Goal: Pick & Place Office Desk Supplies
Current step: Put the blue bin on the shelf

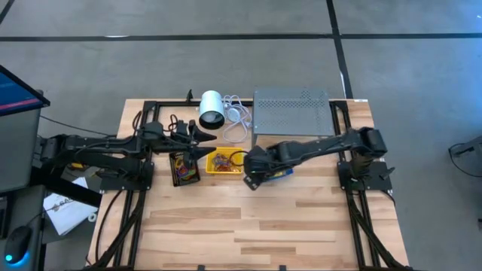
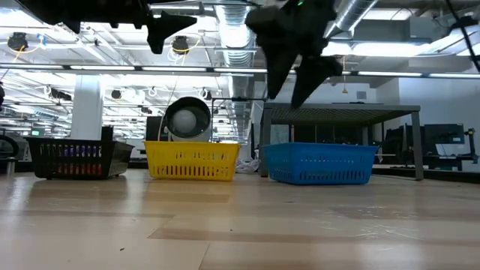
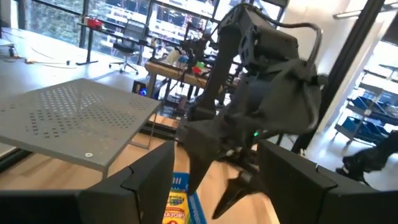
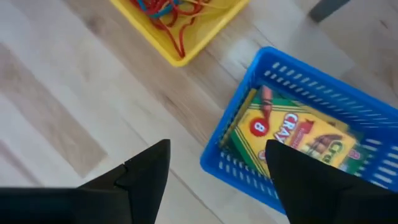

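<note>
Three small trays stand in a row on the table: black (image 1: 184, 168), yellow (image 1: 221, 162) and blue (image 2: 319, 163). The yellow tray (image 4: 177, 37) holds coloured rubber bands (image 4: 163, 14). A yellow-and-green crayon box (image 4: 292, 134) lies in the blue tray (image 4: 249, 168). My right gripper (image 4: 217, 171) hangs open above the blue tray's near-left corner, pointing steeply down, clear of it (image 2: 289, 94). My left gripper (image 1: 209, 143) is open and level, high above the black and yellow trays' far ends, facing the right arm (image 3: 214, 180).
A white cylinder (image 1: 212, 108) with a white cable (image 1: 237, 120) lies at the far edge. The grey perforated rack (image 1: 292, 113) stands at the far right, behind the blue tray. Bare wood fills the near half of the table (image 1: 248, 226).
</note>
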Robot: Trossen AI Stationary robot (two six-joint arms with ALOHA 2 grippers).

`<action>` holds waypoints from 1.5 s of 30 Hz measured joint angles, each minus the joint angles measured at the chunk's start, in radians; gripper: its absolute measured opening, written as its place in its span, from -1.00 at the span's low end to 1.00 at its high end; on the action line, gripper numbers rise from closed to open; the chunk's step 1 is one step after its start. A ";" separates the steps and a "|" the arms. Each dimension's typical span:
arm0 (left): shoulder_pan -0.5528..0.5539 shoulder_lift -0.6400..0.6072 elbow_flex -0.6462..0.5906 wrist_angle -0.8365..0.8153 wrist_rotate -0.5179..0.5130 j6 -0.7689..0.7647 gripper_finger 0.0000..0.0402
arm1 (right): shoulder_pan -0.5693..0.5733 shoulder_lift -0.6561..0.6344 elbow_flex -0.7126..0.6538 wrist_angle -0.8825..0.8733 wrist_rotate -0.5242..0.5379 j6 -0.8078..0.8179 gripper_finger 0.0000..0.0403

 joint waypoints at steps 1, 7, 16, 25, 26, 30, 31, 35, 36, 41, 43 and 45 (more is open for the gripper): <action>0.000 -0.001 0.000 -0.005 0.007 0.001 0.12 | -0.005 0.024 0.018 -0.004 -0.001 0.014 0.27; -0.003 -0.002 -0.001 -0.051 0.013 0.035 0.13 | -0.015 0.140 0.075 -0.026 -0.030 0.085 0.15; -0.004 -0.003 -0.001 -0.091 0.028 0.041 0.12 | -0.024 0.197 0.088 -0.038 -0.052 0.136 0.06; -0.004 -0.003 -0.001 -0.084 0.071 0.038 0.12 | -0.034 0.230 0.087 -0.080 -0.053 0.103 0.03; -0.004 -0.003 -0.001 -0.082 0.071 0.038 0.12 | -0.035 0.235 0.087 -0.086 -0.052 0.100 0.03; -0.004 -0.003 -0.001 -0.080 0.071 0.038 0.12 | -0.043 0.248 0.070 -0.056 -0.053 0.082 0.03; -0.004 -0.003 -0.001 -0.081 0.071 0.038 0.12 | -0.045 0.248 0.061 -0.024 -0.053 0.082 0.02; -0.004 -0.003 -0.001 -0.080 0.071 0.038 0.12 | -0.054 0.246 0.044 -0.003 -0.053 0.080 0.00; -0.004 -0.003 -0.001 -0.080 0.071 0.038 0.12 | -0.055 0.245 0.039 0.006 -0.054 0.078 -0.01; -0.004 -0.003 -0.001 -0.075 0.070 0.038 0.12 | -0.063 0.243 0.018 0.038 -0.068 0.078 -0.05; -0.004 -0.003 -0.001 -0.076 0.070 0.038 0.12 | -0.065 0.243 0.016 0.039 -0.075 0.078 -0.07; -0.004 -0.003 -0.001 -0.078 0.070 0.039 0.12 | -0.064 0.243 0.015 0.047 -0.076 0.078 -0.10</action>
